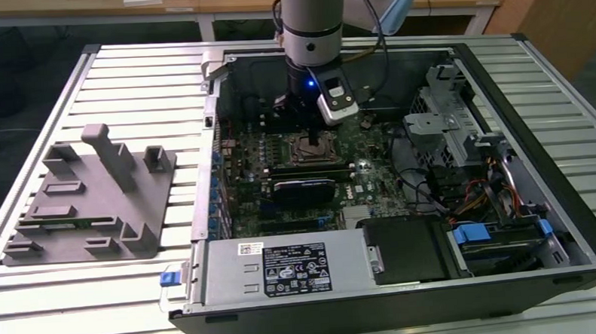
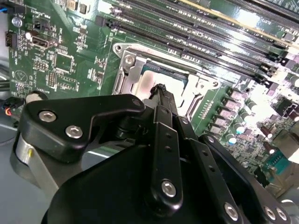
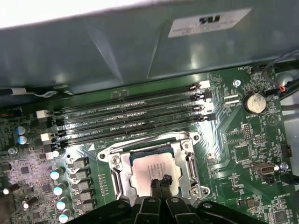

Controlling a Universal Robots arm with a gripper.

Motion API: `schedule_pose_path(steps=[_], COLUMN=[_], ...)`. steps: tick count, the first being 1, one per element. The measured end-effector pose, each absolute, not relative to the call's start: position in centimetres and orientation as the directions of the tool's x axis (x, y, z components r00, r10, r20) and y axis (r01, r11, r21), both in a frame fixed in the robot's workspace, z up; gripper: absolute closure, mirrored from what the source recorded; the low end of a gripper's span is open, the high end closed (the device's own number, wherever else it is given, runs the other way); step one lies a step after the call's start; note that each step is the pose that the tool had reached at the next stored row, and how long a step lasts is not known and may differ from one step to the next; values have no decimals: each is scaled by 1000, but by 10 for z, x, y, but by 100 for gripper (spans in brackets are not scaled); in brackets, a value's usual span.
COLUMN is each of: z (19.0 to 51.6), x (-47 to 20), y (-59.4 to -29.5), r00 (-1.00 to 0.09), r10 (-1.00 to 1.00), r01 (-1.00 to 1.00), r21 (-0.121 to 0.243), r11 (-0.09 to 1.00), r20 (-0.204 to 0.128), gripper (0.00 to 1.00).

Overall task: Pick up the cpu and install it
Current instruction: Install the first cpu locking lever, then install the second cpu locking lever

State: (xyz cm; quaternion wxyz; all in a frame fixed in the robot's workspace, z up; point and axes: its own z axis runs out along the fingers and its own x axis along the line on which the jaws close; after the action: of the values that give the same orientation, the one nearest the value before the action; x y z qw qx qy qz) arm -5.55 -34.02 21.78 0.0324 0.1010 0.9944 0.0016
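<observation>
The cpu [image 3: 152,167], a small silvery square chip, lies flat inside the metal socket frame [image 3: 186,150] on the green motherboard. In the first wrist view my gripper [image 3: 160,181] hovers directly over the chip's centre, its two black fingertips pressed together with nothing between them. The second wrist view has the same fingertips [image 2: 160,89] at the chip's bright top [image 2: 148,85], inside the socket frame [image 2: 127,70]. In the exterior view the gripper [image 1: 315,140] reaches down into the open computer case over the socket [image 1: 314,149].
Memory slots [image 3: 131,119] run beside the socket, with the case wall [image 3: 117,46] beyond them. A black block [image 1: 302,191] sits on the board near the socket. A drive cage [image 1: 446,115], cables and power supply [image 1: 282,269] fill the case. A grey fixture [image 1: 88,199] lies on the table at the exterior view's left.
</observation>
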Motion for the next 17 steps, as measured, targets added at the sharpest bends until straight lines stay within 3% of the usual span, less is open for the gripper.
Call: schedule_pose_path(steps=[17], z=[221], x=[-56], y=[-340], r00=[-978], r10=[201], r01=[200], r21=[18], r11=[980], r20=[-62], gripper=[89])
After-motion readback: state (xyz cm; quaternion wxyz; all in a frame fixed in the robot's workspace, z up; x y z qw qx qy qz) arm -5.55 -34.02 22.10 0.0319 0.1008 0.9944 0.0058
